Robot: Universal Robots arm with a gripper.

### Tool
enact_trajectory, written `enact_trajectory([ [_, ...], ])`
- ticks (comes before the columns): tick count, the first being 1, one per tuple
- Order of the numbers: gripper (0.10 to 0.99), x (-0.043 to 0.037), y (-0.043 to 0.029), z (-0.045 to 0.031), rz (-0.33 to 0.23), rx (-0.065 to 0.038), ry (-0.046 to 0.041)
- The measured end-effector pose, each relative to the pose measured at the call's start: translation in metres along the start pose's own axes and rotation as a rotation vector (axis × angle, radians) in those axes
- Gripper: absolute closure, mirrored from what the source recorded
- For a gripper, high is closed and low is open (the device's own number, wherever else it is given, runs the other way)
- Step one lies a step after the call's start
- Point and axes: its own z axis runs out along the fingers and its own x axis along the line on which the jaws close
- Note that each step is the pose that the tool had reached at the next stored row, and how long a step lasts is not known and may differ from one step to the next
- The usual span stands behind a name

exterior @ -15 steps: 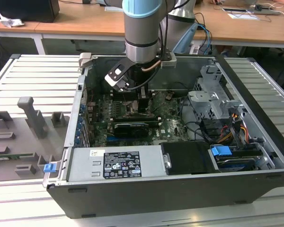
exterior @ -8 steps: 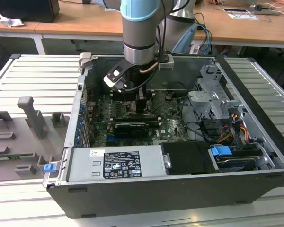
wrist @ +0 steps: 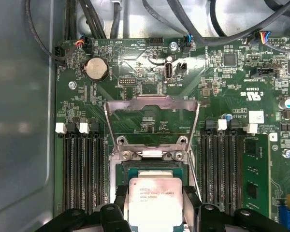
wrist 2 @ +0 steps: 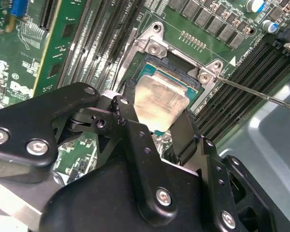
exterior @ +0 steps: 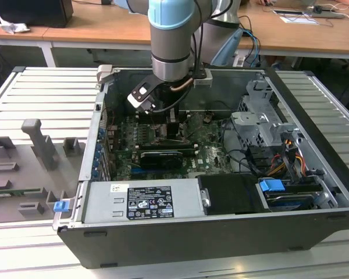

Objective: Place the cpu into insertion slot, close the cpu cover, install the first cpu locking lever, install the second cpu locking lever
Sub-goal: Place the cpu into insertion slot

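First wrist view: one cpu (wrist: 153, 200), one slot (wrist: 152, 166), one cover (wrist: 152, 100), one coin cell (wrist: 95, 69), two memory banks (wrist: 82, 174), four white latches (wrist: 61, 128). Second wrist view: one gripper (wrist 2: 157, 108), two fingers (wrist 2: 183, 130). Exterior view: one arm (exterior: 171, 40), one case (exterior: 221, 232).

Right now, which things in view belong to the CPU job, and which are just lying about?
Job: the cpu, gripped by the hand over the insertion slot; the cpu cover, flipped open; a wire locking lever.
Lying about: memory slots, coin cell battery, power supply, grey fixture blocks outside the case.
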Motion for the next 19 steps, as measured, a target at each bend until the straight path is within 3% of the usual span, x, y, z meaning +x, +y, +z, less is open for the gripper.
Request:
enact_trajectory([
  [8, 0.549, 0.0020, -0.0006, 0.0091, 0.007, 0.000, -0.0006],
  [13, 0.537, 0.0020, -0.0007, 0.0097, 0.007, 0.000, -0.0015],
  [14, 0.475, 0.0020, -0.0007, 0.0097, 0.007, 0.000, -0.0015],
  [19, 0.475, 0.0020, -0.0006, 0.0083, 0.007, 0.000, -0.0013],
])
